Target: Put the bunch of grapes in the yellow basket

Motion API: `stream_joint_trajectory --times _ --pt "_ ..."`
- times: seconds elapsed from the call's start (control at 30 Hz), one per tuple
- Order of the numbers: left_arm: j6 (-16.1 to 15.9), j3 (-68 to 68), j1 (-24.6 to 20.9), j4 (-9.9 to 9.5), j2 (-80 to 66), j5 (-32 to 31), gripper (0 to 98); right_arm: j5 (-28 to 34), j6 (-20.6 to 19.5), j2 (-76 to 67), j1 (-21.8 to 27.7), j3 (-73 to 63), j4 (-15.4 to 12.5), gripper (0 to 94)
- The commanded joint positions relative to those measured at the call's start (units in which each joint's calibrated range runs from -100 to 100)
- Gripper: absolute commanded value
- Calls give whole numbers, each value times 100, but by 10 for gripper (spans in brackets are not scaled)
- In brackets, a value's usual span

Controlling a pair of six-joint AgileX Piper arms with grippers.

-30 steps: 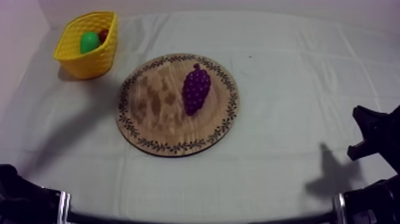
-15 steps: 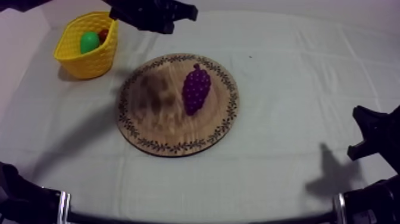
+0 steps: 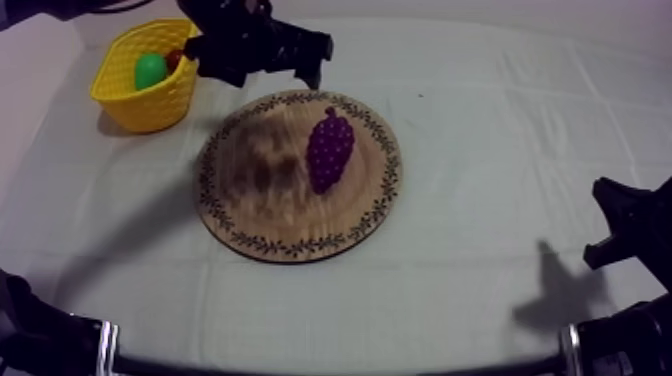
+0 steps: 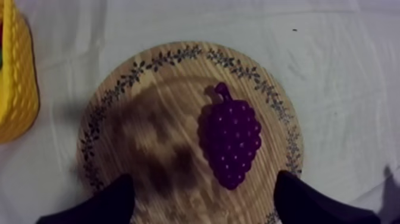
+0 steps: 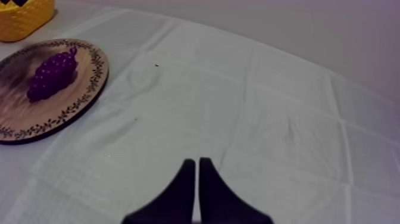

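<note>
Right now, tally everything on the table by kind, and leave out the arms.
Fruit: 3 (grapes on the board, green fruit and small red fruit in the basket)
Basket: 1
Board: 1
Total: 5

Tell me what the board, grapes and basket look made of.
Board: wood, matte; visible grain, dark leaf pattern round the rim.
Grapes: probably moulded plastic, slightly glossy; uniform purple with small highlights on the bumps.
Basket: likely plastic; even yellow, moulded weave texture.
</note>
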Motion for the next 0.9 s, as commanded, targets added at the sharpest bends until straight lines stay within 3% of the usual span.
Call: stream_joint_trajectory --times 0.0,0.27,0.63,0.87 --pt "27 -11 7 24 65 83 947 -3 -1 -1 -2 -3 -1 4" --pt "91 -144 31 146 636 170 959 -3 -2 -1 -2 -3 1 4" --pt "134 -912 103 483 1751 479 956 -3 -1 -1 -2 -3 1 4" --pt "113 -1577 56 590 2378 508 883 -3 -1 -1 -2 -3 1 4"
